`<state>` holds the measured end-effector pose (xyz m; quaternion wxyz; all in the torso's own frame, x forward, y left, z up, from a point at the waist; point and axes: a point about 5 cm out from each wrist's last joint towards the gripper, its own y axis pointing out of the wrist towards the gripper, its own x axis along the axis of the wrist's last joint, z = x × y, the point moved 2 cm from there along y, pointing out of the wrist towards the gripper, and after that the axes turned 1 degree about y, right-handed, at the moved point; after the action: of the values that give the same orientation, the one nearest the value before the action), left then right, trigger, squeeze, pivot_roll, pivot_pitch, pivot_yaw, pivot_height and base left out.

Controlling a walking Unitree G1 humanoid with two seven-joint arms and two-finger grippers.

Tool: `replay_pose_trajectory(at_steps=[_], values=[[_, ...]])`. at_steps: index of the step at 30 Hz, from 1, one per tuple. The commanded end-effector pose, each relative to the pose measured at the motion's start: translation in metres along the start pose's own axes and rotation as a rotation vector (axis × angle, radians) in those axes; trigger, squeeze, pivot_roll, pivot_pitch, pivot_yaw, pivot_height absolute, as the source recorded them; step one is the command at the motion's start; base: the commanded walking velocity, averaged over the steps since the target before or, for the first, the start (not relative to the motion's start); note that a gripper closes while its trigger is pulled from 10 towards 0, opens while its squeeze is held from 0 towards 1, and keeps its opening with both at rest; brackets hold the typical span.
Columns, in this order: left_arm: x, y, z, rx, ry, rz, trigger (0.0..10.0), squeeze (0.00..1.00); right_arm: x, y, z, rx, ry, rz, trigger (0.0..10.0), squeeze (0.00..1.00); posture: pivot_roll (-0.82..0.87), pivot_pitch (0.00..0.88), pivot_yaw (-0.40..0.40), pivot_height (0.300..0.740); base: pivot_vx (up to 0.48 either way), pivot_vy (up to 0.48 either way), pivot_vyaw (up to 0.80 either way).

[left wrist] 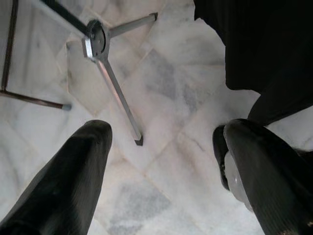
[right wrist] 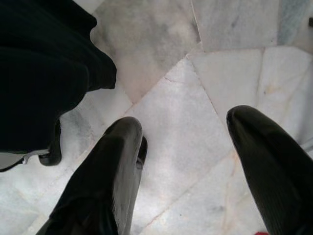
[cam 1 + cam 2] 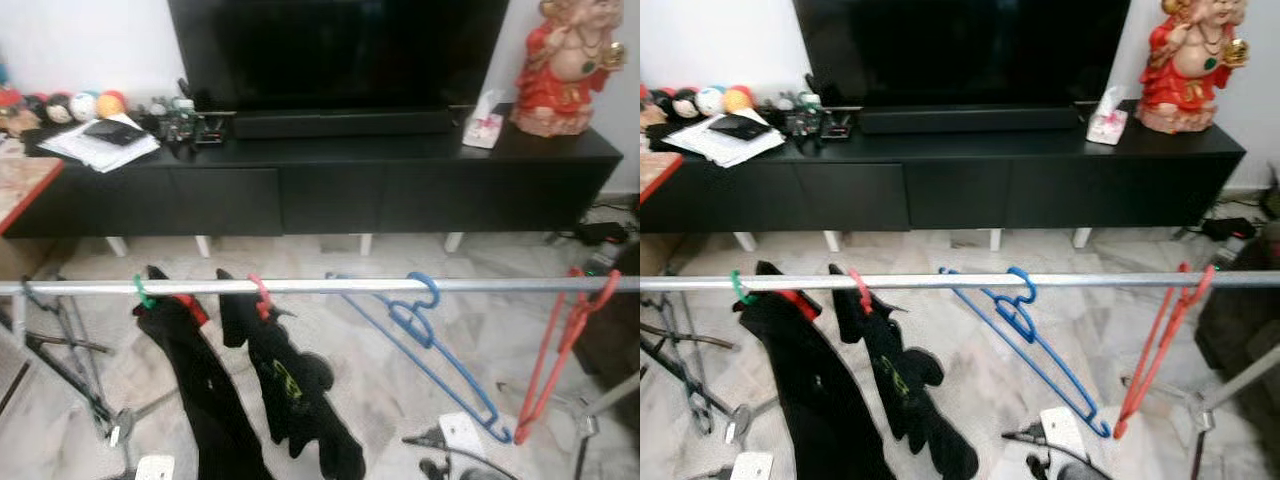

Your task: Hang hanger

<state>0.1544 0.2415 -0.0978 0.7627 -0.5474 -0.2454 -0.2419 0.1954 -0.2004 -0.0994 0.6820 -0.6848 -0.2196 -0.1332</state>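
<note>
A silver rail (image 3: 330, 286) runs across the view in front of me. On it hang a blue hanger (image 3: 430, 345), tilted, and a red hanger (image 3: 562, 350) near the right end. A green hook (image 3: 143, 294) and a red hook (image 3: 261, 297) each carry black clothing (image 3: 205, 385). My left gripper (image 1: 161, 161) hangs open above the marble floor, nothing between its fingers. My right gripper (image 2: 183, 161) is open too, pointing at the floor beside dark cloth (image 2: 44, 73).
A black TV cabinet (image 3: 320, 185) stands behind the rail, bearing a TV (image 3: 335, 50), papers (image 3: 100, 140), a tissue box (image 3: 483, 125) and a red figurine (image 3: 565, 65). A tripod foot of the rack (image 1: 115, 88) rests on the floor near my left gripper.
</note>
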Motion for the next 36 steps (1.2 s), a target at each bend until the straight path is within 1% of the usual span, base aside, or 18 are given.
replay_pose_trajectory(at_steps=[1, 9, 13, 19, 34, 36], values=[[-0.003, -0.001, -0.004, -0.007, 0.008, 0.005, 10.0, 0.00, 0.000, -0.001, -0.005, -0.011, 0.012, -0.004, 10.0, 0.00, -0.03, 0.000, 0.033, 0.740, 0.000, 0.000, 0.00], [-0.001, -0.001, -0.007, -0.012, 0.015, -0.009, 10.0, 0.00, 0.000, -0.001, -0.004, -0.009, 0.011, -0.005, 10.0, 0.00, -0.03, 0.000, 0.033, 0.740, 0.000, -0.035, 0.00], [0.006, 0.000, -0.008, -0.009, 0.001, -0.049, 10.0, 0.00, 0.001, -0.001, -0.004, -0.005, 0.012, -0.007, 10.0, 0.00, -0.03, 0.000, 0.032, 0.740, 0.000, 0.000, 0.00], [0.005, 0.000, -0.015, -0.036, 0.024, -0.042, 10.0, 0.00, 0.001, -0.001, -0.004, -0.002, 0.010, -0.008, 10.0, 0.00, -0.03, 0.000, 0.033, 0.740, 0.000, 0.000, 0.00], [0.007, 0.000, -0.018, -0.051, 0.029, -0.052, 10.0, 0.00, 0.001, -0.001, -0.004, -0.003, 0.010, -0.009, 10.0, 0.00, -0.03, 0.000, 0.029, 0.740, 0.000, -0.282, 0.00], [0.007, 0.000, -0.018, -0.051, 0.029, -0.051, 10.0, 0.00, 0.001, -0.001, -0.005, -0.001, 0.010, -0.007, 10.0, 0.00, -0.03, 0.000, 0.027, 0.740, 0.000, -0.291, -0.56]])
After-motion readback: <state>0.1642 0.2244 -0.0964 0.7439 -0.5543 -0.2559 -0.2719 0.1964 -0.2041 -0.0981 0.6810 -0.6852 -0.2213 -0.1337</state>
